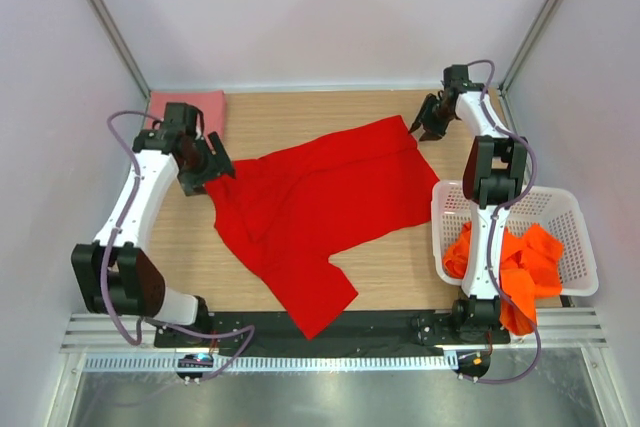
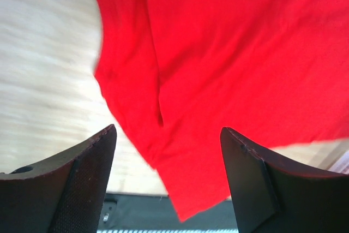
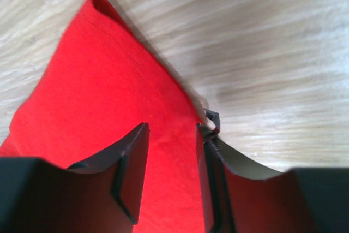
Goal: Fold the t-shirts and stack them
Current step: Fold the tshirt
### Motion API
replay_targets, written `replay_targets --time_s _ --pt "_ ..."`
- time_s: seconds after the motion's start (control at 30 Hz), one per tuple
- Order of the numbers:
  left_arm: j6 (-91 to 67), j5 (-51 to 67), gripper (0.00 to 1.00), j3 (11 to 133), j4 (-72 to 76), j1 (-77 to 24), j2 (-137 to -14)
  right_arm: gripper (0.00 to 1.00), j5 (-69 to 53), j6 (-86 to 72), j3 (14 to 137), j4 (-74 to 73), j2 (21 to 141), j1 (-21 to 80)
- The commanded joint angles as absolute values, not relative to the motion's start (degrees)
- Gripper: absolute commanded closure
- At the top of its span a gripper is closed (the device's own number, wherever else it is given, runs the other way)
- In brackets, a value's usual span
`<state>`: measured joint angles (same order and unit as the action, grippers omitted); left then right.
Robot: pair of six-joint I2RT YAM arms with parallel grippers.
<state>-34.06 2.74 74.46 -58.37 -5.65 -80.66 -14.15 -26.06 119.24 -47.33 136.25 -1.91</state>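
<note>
While the red t-shirt (image 1: 320,197) is lying spread out and rumpled across the middle of the wooden table (image 1: 300,112), both arms are reaching to its edges; one end of the cloth is pointing toward the near edge of the table, and a far corner is stretching toward the right.

The left gripper (image 1: 212,169) is hovering at the shirt's left edge; in the left wrist view its fingers (image 2: 87,178) are standing wide apart with nothing between them, so it is released, and the red cloth is lying flat on the wood beyond them.

The right gripper (image 1: 428,129) is sitting at the shirt's far right corner; in the right wrist view its fingers (image 3: 133,162) are parted, the red cloth is showing through the gap, and nothing is looking pinched.

A pink t-shirt (image 1: 190,105) is resting folded in the far left corner of the table, just behind the left gripper; orange t-shirts (image 1: 525,252) are lying bunched in the white basket (image 1: 560,209) on the right, one of them hanging over its near rim.
</note>
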Motion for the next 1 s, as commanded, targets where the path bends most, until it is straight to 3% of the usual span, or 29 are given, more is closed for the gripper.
replay_targets --time_s 0.0,0.37,0.67,0.97 --pt "-31.6 3.9 0.24 78.6 -53.5 -0.5 -86.4 0.51 -14.2 -23.5 122.5 -42.0 134.5 -1.2" --pt "-27.6 6.2 0.23 86.9 -47.3 2.9 -107.3 0.41 -16.8 -21.6 130.5 -31.1 142.4 -0.3" --pt "-28.7 5.8 0.35 88.6 -45.1 3.2 -112.9 0.40 -17.1 -20.7 131.4 -27.7 146.7 0.0" --pt "-29.3 5.2 0.45 88.8 -45.1 4.4 -116.6 0.56 -20.5 -20.0 131.8 -28.1 149.0 1.8"
